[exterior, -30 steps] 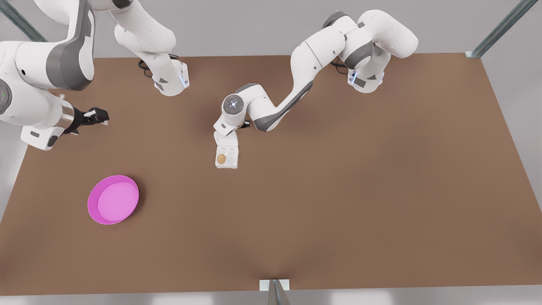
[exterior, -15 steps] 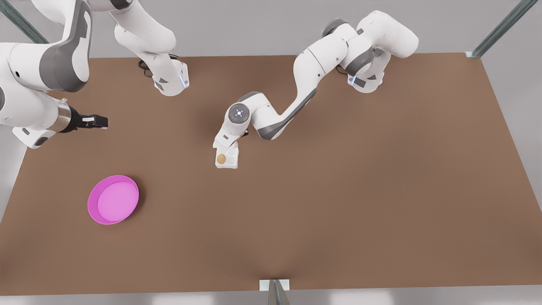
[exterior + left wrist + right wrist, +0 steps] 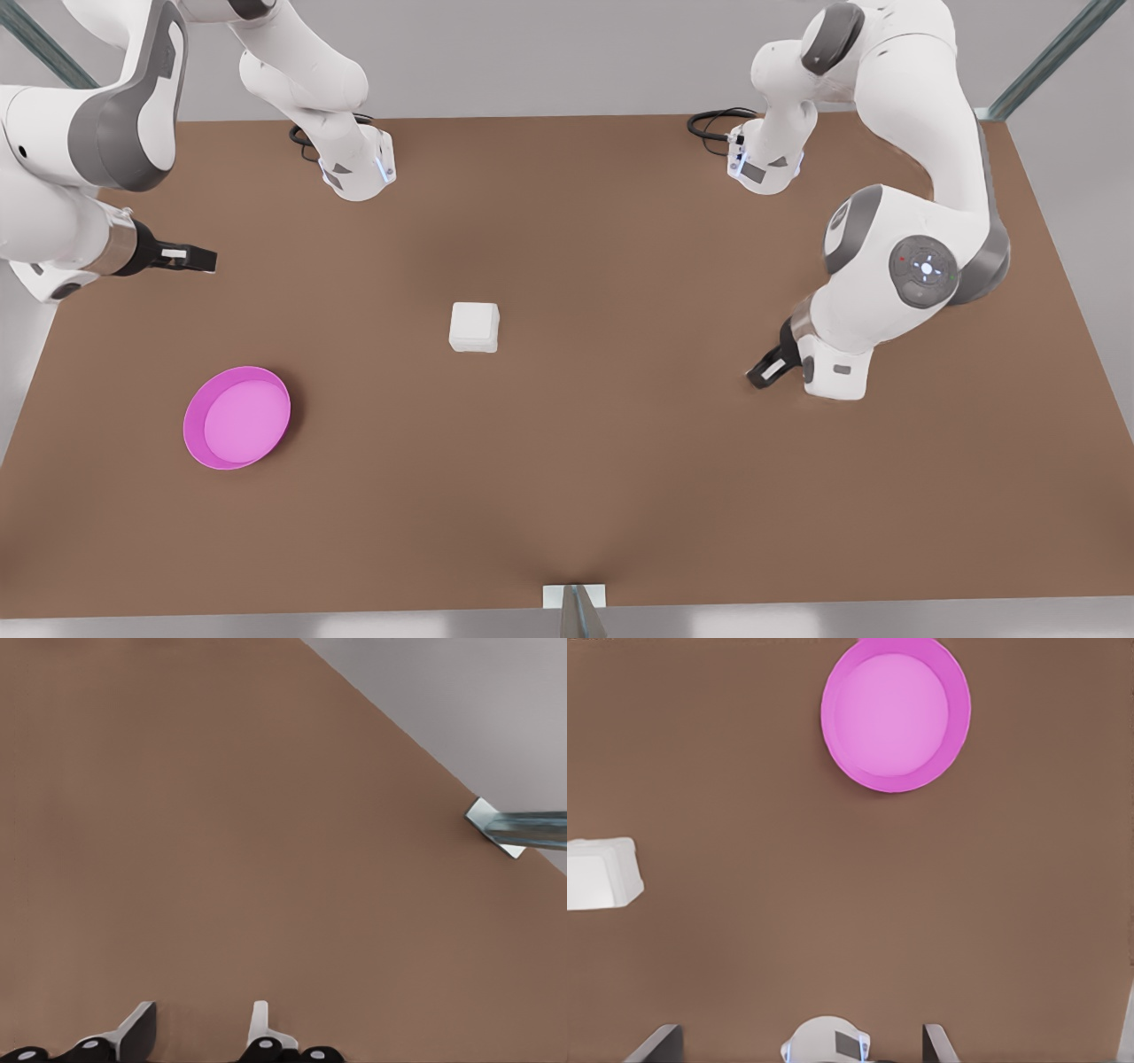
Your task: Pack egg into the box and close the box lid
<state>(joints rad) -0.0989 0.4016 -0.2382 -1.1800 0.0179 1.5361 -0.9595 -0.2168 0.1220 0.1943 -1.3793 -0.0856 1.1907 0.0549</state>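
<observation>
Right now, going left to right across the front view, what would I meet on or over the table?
pink dish → closed box → open left gripper. The open right gripper, at the front view's left, overlaps the dish's span, so I leave it unranked.

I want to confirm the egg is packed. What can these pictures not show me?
Egg: front view, the shut box lid covers the inside.
Box: right wrist view, partly cut off by the picture's edge.
Left hand and right hand, both open: wrist views, all but the fingertips cut off by the edge.
</observation>
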